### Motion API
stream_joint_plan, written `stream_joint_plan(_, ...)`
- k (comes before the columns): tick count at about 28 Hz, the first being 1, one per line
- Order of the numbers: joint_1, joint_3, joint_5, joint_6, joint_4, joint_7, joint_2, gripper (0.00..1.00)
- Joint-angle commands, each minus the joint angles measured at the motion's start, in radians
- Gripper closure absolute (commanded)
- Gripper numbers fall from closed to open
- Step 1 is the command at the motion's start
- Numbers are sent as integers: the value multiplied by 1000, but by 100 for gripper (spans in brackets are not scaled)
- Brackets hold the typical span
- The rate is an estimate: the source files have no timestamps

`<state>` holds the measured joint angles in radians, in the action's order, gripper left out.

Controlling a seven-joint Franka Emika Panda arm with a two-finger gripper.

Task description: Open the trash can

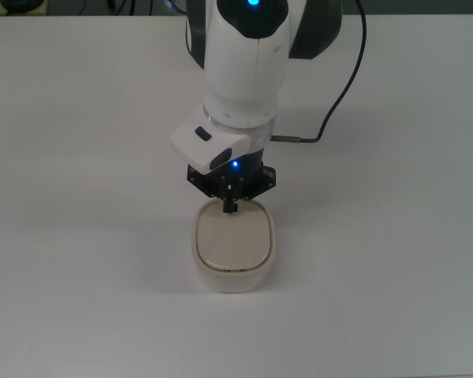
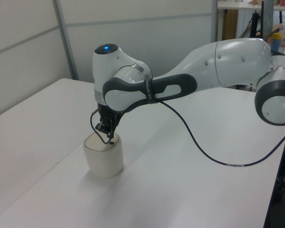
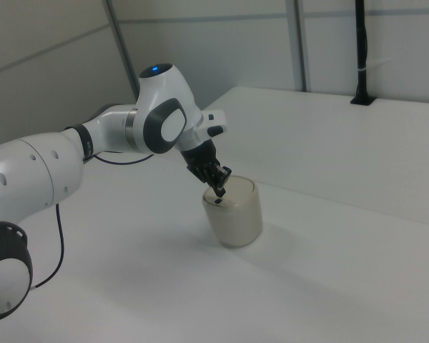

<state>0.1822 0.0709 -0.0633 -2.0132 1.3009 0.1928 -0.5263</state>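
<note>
My jaws, drawn together into one narrow tip, hang straight over the trash can on the white tabletop, at the lid's edge nearest my arm where its button sits, so the press goes directly down.

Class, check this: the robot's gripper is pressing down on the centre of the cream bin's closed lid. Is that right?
Not quite. The gripper is down at the small cream plastic trash can, and its smooth lid is closed, but the contact point is near the lid's edge closest to the arm, not the centre. The top view shows the centre of the lid bare.
</note>
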Motion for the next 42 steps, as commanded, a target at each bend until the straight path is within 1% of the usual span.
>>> stream_joint_plan(1,11,1,-26,-24,18,27,-8,100)
stream_joint_plan(11,25,0,-44,-24,20,27,-44,100)
stream_joint_plan(17,25,1,-38,-21,15,30,-38,100)
stream_joint_plan(21,16,1,-24,-10,12,30,8,100)
stream_joint_plan(24,11,13,8,-7,12,30,51,100)
stream_joint_plan(29,-12,15,29,62,11,30,97,100)
stream_joint_plan(32,-27,17,40,106,11,28,140,94)
stream_joint_plan(34,-39,17,45,132,11,24,166,84)
stream_joint_plan(35,-47,17,46,149,11,20,179,77)
stream_joint_plan(36,-64,18,52,186,11,14,204,67)
stream_joint_plan(37,-72,18,56,204,11,7,215,62)
stream_joint_plan(38,-79,17,57,224,11,-4,227,50)
stream_joint_plan(39,-86,17,60,244,11,-15,236,27)
stream_joint_plan(40,-90,17,59,266,11,-24,247,0)
stream_joint_plan(42,-93,20,56,323,9,-49,273,0)
